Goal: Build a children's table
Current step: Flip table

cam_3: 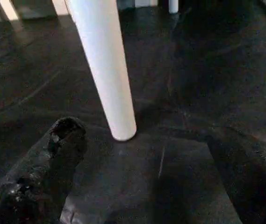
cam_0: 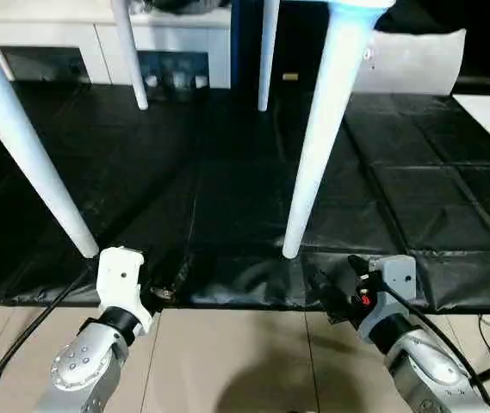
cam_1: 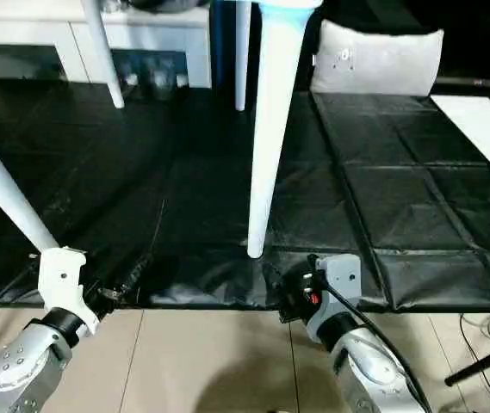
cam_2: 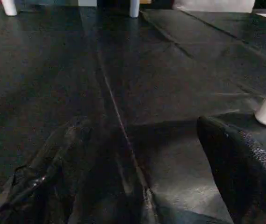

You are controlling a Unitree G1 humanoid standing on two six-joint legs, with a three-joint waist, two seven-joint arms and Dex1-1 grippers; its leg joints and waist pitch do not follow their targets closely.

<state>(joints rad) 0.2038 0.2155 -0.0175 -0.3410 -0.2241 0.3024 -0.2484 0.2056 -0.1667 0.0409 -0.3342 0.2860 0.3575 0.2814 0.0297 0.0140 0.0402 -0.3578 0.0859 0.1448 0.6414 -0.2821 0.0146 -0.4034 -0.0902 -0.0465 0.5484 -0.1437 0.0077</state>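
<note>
**Home-like room, set up as test space**

Looks like a living rm: white cabinet [cam_0: 98,39] w/ glass doors along back wall, grey cushion [cam_1: 378,58] propped nearby, beige floor tiles [cam_0: 227,361]. Black quilted mat [cam_0: 227,198] over floor & loose cables [cam_1: 486,331] suggest a staged robot demo area.

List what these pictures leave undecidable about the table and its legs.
- Table top: cut off by the upper edge in both eye views, so whether the near right leg and near left leg are fully seated in their sockets cannot be told.
- Far legs: their upper parts are cut off the same way.
- Cabinet contents: too small and dark in the eye views.
</note>
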